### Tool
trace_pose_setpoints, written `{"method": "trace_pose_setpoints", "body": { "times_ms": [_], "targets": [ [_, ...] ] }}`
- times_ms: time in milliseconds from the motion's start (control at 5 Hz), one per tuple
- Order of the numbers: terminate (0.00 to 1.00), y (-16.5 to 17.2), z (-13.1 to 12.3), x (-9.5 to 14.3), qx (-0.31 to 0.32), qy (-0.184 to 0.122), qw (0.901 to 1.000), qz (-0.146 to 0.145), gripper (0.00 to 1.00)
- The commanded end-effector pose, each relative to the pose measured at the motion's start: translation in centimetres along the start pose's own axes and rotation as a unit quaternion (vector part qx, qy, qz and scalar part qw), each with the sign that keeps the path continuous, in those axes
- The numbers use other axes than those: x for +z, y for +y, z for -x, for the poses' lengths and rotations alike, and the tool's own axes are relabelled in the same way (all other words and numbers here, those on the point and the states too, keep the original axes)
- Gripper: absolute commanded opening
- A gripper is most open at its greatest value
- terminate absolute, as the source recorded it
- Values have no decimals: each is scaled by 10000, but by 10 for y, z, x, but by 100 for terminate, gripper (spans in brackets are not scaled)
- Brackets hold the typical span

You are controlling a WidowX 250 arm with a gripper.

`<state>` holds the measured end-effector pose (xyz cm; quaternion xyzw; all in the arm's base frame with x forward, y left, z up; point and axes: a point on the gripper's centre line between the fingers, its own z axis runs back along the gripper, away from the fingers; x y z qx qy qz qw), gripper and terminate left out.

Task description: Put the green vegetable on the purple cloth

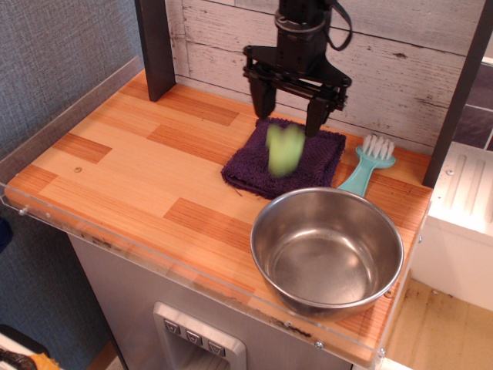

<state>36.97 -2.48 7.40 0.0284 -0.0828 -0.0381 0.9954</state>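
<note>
The green vegetable (284, 149) is a light-green blur over the purple cloth (254, 158), free of the fingers and just below them. The purple cloth lies at the back of the wooden counter, left of the brush. My black gripper (287, 109) hangs over the cloth's far part with its two fingers spread apart and nothing between them. I cannot tell whether the vegetable is resting on the cloth or still in the air.
A steel bowl (327, 250) stands at the front right, close to the cloth. A teal-handled brush (367, 163) lies right of the cloth. A dark post (156, 48) stands at the back left. A clear plastic lip (115, 248) edges the counter's front.
</note>
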Motion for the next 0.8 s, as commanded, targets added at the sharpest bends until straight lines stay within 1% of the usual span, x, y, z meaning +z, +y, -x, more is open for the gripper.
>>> {"method": "trace_pose_setpoints", "body": {
  "times_ms": [0,200,400,600],
  "targets": [
    [0,8,3,27,161,-254,9994,154,100],
    [0,9,7,31,22,58,9995,307,100],
    [0,9,7,31,22,58,9995,307,100],
    [100,9,7,31,22,58,9995,307,100]
  ]
}}
